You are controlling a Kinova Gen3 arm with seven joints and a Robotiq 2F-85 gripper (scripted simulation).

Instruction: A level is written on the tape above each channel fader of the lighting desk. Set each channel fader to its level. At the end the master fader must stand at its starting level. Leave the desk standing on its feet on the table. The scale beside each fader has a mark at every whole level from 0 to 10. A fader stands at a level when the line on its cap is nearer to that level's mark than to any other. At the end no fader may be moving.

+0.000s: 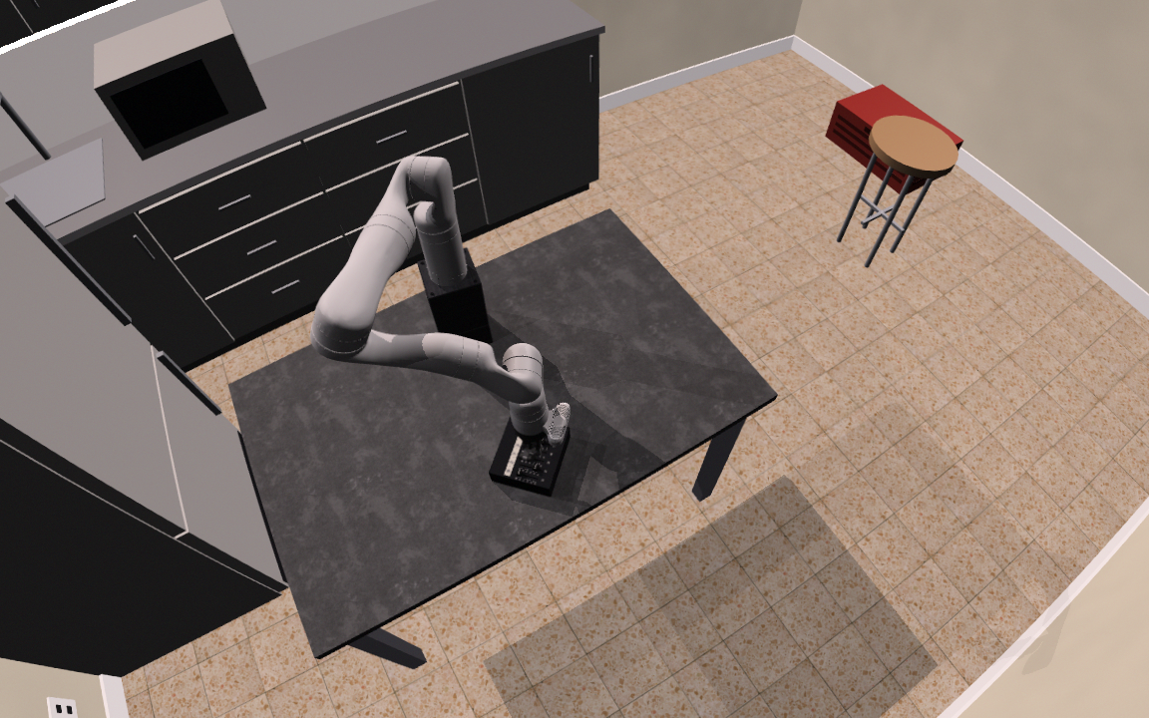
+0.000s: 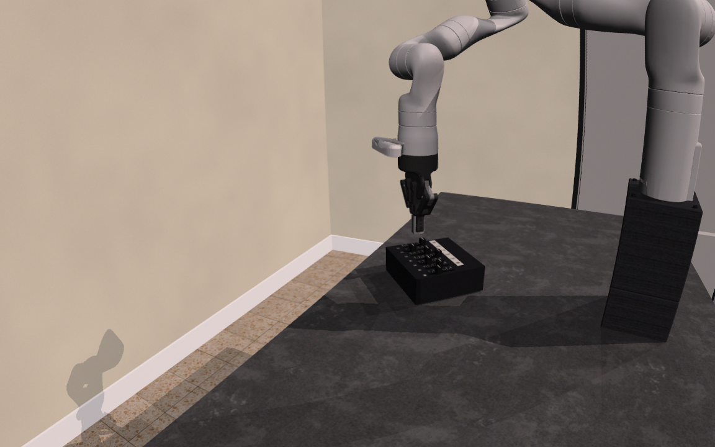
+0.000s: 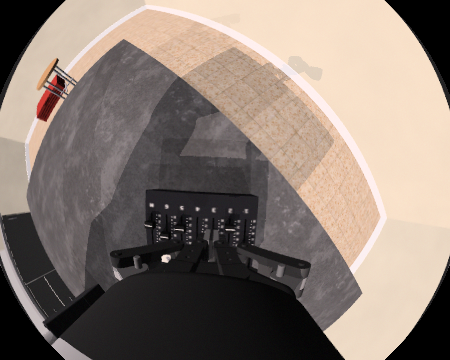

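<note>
— One arm (image 2: 416,105), one desk. Where does the lighting desk (image 2: 449,283) sit?

— Centre of the exterior frame, flat on the dark table (image 2: 460,377), toward its far edge near the wall corner. In the top view it lies just below the wrist, lower middle of the frame.

— And the gripper (image 2: 419,224)?

— Pointing straight down, fingers clenched together with nothing between them. It hangs above the desk's far end, apart from the fader caps (image 2: 429,261).

— Can you read the fader levels?

— No, too small. A white tape strip (image 2: 447,252) runs along one edge; the wrist view shows a row of faders just beyond the fingertips.

— Anything else?

— The arm's black pedestal (image 2: 654,311) at right.
</note>
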